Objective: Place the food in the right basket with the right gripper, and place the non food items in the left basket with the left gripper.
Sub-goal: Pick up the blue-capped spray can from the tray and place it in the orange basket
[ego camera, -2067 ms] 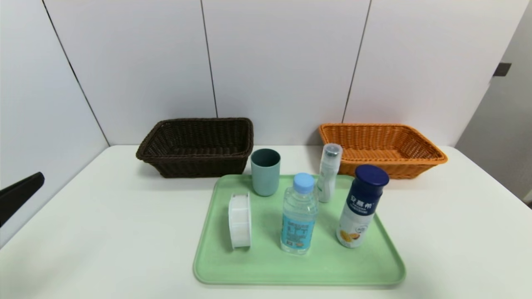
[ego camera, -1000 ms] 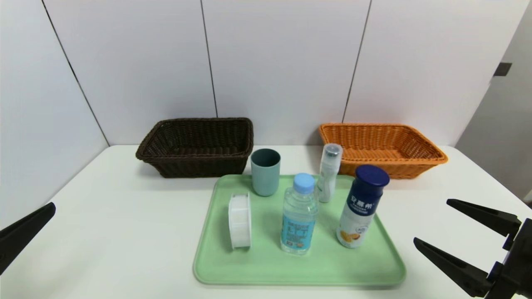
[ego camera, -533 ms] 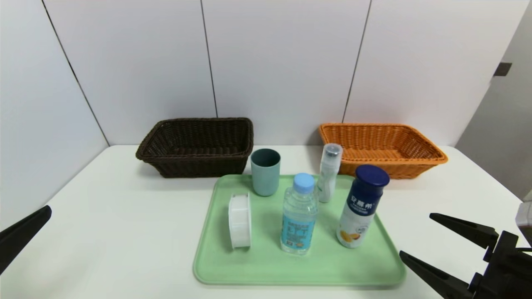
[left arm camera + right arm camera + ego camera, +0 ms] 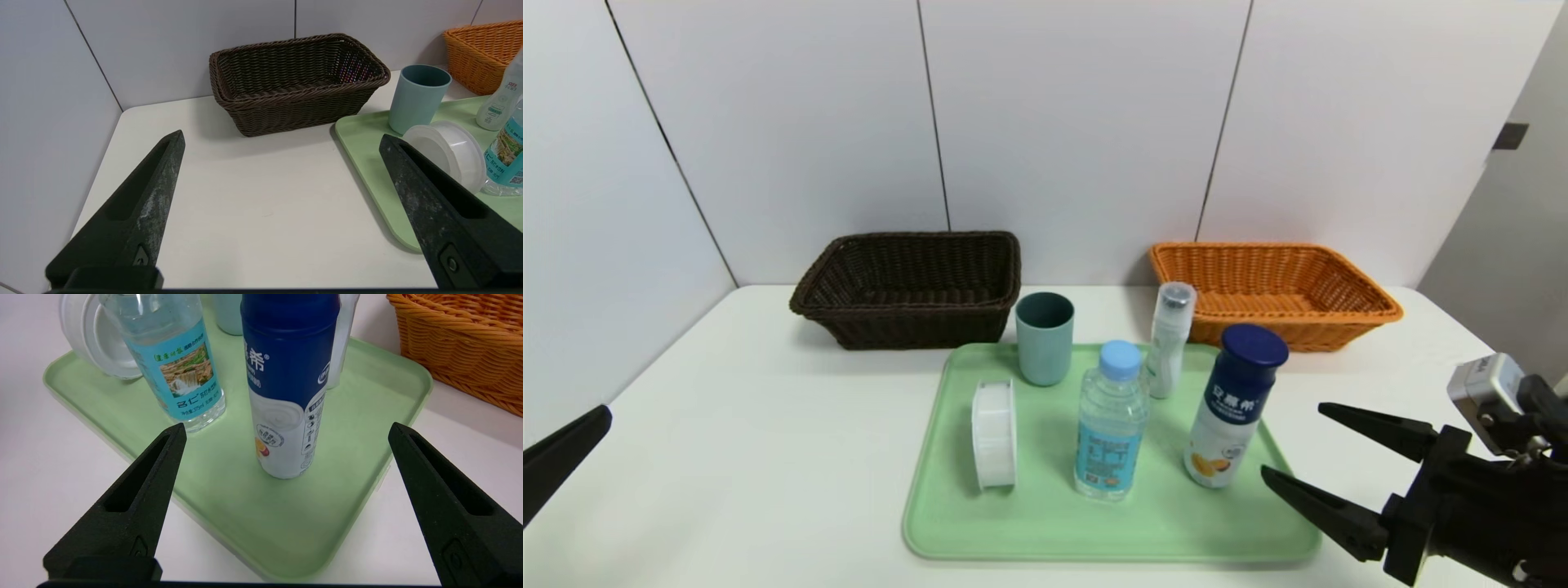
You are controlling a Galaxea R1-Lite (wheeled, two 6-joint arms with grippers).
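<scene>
In the head view, the right gripper [image 4: 1290,441], fingers spread and holding nothing, hovers by the green tray's [image 4: 1029,539] right edge, near the navy-capped bottle [image 4: 1229,408]. On the tray also stand the water bottle [image 4: 1109,441], slim white bottle [image 4: 1168,343], teal cup [image 4: 1045,343] and white case [image 4: 995,437]. At the worktop's [image 4: 768,457] back edge sit the dark brown basket [image 4: 915,327], left, and the orange basket [image 4: 1274,327], right.

The left wrist view shows the left gripper [image 4: 282,136] above the worktop's left part, fingers apart, empty.

In the right wrist view, the navy-capped bottle stands beyond the parted fingers, untouched.
</scene>
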